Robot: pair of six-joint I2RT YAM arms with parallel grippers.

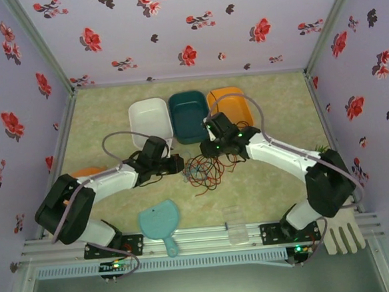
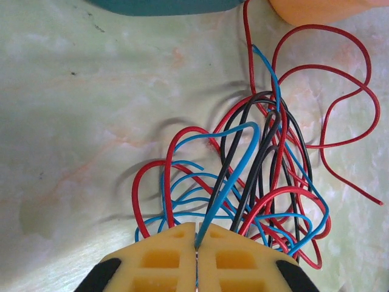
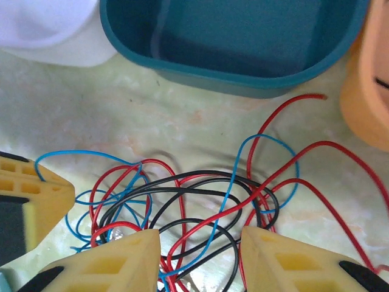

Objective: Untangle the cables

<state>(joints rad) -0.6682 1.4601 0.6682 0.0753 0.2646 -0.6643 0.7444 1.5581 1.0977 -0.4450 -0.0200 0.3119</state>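
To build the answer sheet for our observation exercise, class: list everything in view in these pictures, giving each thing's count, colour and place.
cables: one tangle, red, blue and black, centre
white bin: one, back row, left
teal bin: one, back row, middle
orange bin: one, back row, right
paddle-shaped thing: one, light blue, near edge
clear container: one, transparent, near edge
slotted thing: one, cream, near right corner
orange thing: one, left side, partly hidden
left jaws: yellow, shut on a blue cable
right jaws: yellow, open over the tangle
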